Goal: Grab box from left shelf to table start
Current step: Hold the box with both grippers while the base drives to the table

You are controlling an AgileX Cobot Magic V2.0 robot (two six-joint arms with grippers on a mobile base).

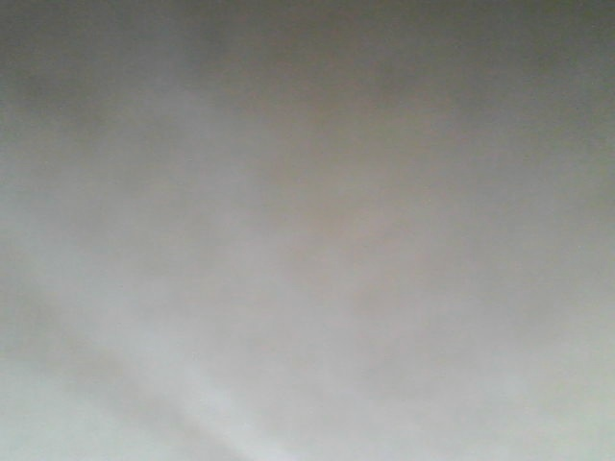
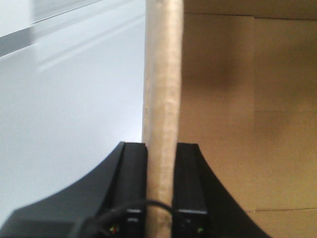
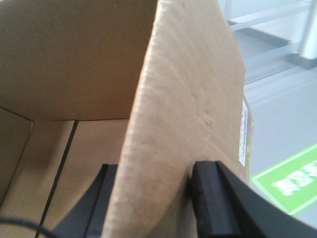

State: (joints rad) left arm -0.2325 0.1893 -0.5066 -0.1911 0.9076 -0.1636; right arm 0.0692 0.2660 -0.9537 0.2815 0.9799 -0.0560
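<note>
The box (image 2: 223, 124) hangs between both arms, each pincer gripping one of its upright cardboard walls from above the rim.

In the left wrist view, the left pincer (image 2: 162, 161) is pressed together on a wall seen edge-on. Its two black fingers (image 2: 134, 168) sit flat against the cardboard on either side, one outside the box and one inside, opened only as wide as the wall is thick. A thin black cable (image 2: 124, 210) loops across the base of the fingers. To the right of the wall lies the brown interior of the box, with flap seams showing on the bottom. To the left is a pale grey surface (image 2: 64, 124); whether it is tabletop or floor cannot be told.

In the right wrist view, the right pincer (image 3: 156, 196) likewise pinches a wall of the box (image 3: 188, 99), with one dark finger (image 3: 210, 198) on the outer face and the other on the inner face. A narrow white label (image 3: 243, 131) runs along the outer edge of that wall. Beyond it is a grey floor carrying a green marking (image 3: 292, 178) with white characters.

The front-facing view shows only a blurred grey haze, so where the box stands against any shelf or tabletop cannot be told.
</note>
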